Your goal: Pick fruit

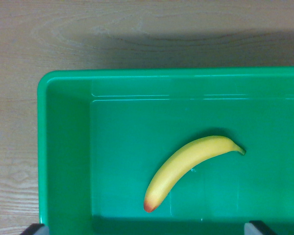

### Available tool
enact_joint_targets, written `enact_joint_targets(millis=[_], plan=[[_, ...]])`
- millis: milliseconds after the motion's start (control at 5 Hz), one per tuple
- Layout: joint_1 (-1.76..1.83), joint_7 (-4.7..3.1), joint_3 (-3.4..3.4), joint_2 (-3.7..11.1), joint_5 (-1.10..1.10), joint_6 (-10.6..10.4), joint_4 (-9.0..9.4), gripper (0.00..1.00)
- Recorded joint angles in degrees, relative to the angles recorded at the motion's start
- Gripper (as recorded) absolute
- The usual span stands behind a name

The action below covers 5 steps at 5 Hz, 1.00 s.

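Note:
A yellow banana [188,169] lies on the floor of a green plastic bin [63,147]. It curves from a reddish tip at the lower middle up to its green stem toward the wrist view's right. Only the dark fingertips [36,229] of my gripper [148,229] show, at the bottom corners of the picture. They stand wide apart, so the gripper is open with nothing between them. The banana lies above and between the two tips, apart from both.
The bin sits on a light wooden tabletop [14,73], which shows along the top and the wrist view's left. The bin's walls rise around the banana, and its right side runs out of the picture. A shadow falls across the table behind the bin.

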State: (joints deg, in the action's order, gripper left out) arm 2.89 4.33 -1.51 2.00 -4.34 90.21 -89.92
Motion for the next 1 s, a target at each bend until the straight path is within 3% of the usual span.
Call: enact_joint_targets(millis=[200, 400, 600, 800, 1000], plan=[[0.00, 0.00, 0.00, 0.00, 0.00, 0.00, 0.00, 0.00], [-0.09, 0.75, -0.07, 0.39, 0.10, -1.02, 0.76, 0.00], [-0.09, 0.75, -0.07, 0.39, 0.10, -1.02, 0.76, 0.00], [-0.22, 1.76, -0.16, 0.91, 0.23, -2.39, 1.77, 0.00], [-0.22, 1.76, -0.16, 0.91, 0.23, -2.39, 1.77, 0.00]])
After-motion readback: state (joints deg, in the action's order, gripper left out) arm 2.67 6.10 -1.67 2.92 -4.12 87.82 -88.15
